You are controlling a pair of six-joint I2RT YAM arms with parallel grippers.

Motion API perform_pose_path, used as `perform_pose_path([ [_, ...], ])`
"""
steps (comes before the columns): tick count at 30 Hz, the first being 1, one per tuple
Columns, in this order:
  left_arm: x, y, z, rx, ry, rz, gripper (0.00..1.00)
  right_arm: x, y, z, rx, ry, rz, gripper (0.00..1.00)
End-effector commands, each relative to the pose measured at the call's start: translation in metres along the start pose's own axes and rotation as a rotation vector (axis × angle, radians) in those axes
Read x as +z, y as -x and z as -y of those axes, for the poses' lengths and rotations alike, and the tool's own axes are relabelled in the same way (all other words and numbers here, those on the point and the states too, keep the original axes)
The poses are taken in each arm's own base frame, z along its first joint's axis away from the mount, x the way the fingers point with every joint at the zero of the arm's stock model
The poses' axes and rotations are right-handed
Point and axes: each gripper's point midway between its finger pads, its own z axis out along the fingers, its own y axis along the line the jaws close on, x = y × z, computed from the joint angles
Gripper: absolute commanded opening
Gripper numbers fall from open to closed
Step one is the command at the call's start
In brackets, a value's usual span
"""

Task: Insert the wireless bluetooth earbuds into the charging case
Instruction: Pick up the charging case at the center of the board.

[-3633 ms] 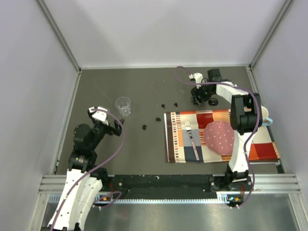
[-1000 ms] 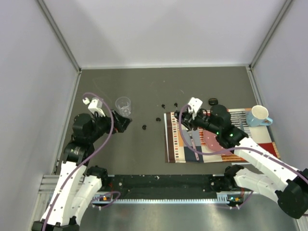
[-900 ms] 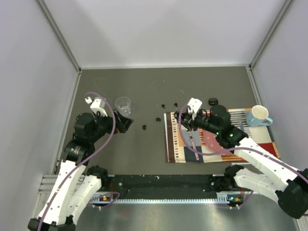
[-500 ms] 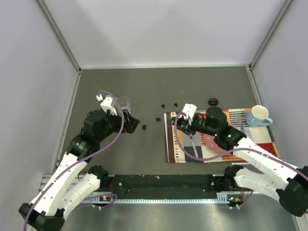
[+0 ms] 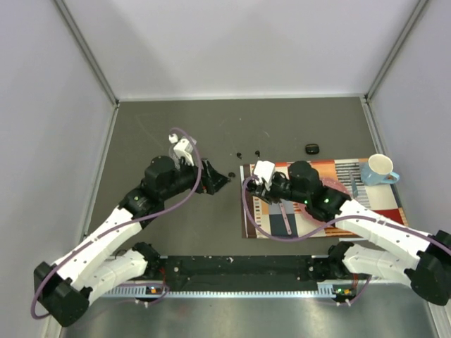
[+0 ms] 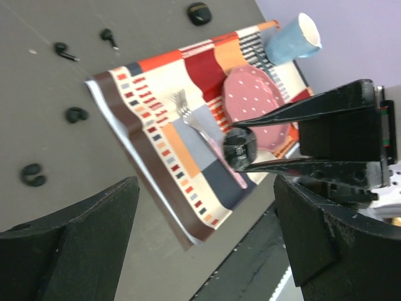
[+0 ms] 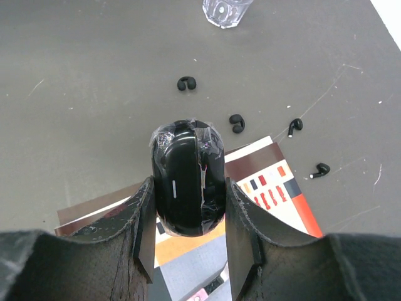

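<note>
The right end effector [image 7: 188, 188] grips the charging case [image 7: 188, 157] over the placemat [image 7: 263, 182]; four earbuds [image 7: 236, 123] lie on the worktop [image 7: 94, 94] just beyond it. The left end effector [image 5: 217, 179] gapes empty. A small black lump [image 6: 199, 12] farther off may be another case.

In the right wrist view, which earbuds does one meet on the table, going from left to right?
Hook earbud → second hook earbud → stem earbud → second stem earbud.

2 white-shelled arms [image 5: 99, 246] with black joints [image 5: 161, 172], a purple cable [image 5: 180, 205] looping along each; white camera blocks [image 5: 184, 148] at wrists, matte black fingers [image 6: 69, 251].
</note>
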Motion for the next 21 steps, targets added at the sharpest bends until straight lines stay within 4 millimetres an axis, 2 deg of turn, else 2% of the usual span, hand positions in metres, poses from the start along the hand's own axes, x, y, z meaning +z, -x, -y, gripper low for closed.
perform_pose_path([
  [1, 0.016, 0.008, 0.036, -0.052, -0.141, 0.032, 0.93, 0.003, 0.048, 0.015, -0.052, -0.085, 0.105, 0.00],
  [10, 0.034, -0.012, 0.050, -0.106, -0.190, -0.044, 0.88, 0.007, 0.060, 0.012, -0.058, -0.120, 0.152, 0.00],
  [15, 0.045, -0.021, 0.056, -0.121, -0.205, -0.067, 0.76, 0.005, 0.063, 0.010, -0.058, -0.108, 0.163, 0.00],
  [21, 0.058, -0.024, 0.063, -0.133, -0.213, -0.079, 0.69, 0.004, 0.066, 0.007, -0.056, -0.091, 0.173, 0.00],
])
